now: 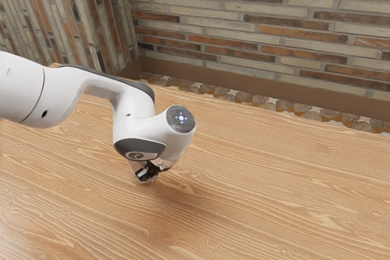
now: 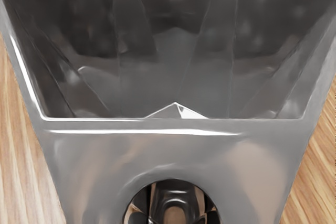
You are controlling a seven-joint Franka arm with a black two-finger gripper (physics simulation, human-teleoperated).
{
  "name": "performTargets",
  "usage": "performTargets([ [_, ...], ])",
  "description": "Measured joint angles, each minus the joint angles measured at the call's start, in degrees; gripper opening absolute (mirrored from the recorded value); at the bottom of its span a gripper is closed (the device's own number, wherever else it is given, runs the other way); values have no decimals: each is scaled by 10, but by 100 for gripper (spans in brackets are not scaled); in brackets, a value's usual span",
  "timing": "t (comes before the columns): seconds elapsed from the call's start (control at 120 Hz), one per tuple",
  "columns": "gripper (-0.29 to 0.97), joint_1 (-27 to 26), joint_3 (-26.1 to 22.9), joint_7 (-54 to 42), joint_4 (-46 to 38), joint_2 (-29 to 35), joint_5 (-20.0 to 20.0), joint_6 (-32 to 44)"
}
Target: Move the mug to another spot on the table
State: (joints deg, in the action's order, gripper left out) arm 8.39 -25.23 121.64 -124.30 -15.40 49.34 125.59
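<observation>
Wrist view: a grey, glossy, faceted mug (image 2: 168, 150) sits close under my hand, its hollow inside facing me. The light wooden surface (image 2: 16, 177) shows on either side of it. In the exterior view my white arm (image 1: 73, 92) bends down until its end hangs low over the boards. That end is well in from the far edge and toward the exterior view's left. Whether I have hold of the mug I cannot tell. A row of brown pebbles (image 1: 292, 106) runs along the far edge beneath a brick wall (image 1: 256, 16), well apart from me.
</observation>
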Motion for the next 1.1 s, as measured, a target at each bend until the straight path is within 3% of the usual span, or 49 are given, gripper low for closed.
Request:
performTargets([
  [0.425,-1,1,8,3,1,-14,5,12],
  [0.708,45,1,6,26,1,-19,5,14],
  [0.908,59,1,-9,30,3,-11,-65,12],
  [1.1,64,45,-74,-37,35,17,-215,14],
])
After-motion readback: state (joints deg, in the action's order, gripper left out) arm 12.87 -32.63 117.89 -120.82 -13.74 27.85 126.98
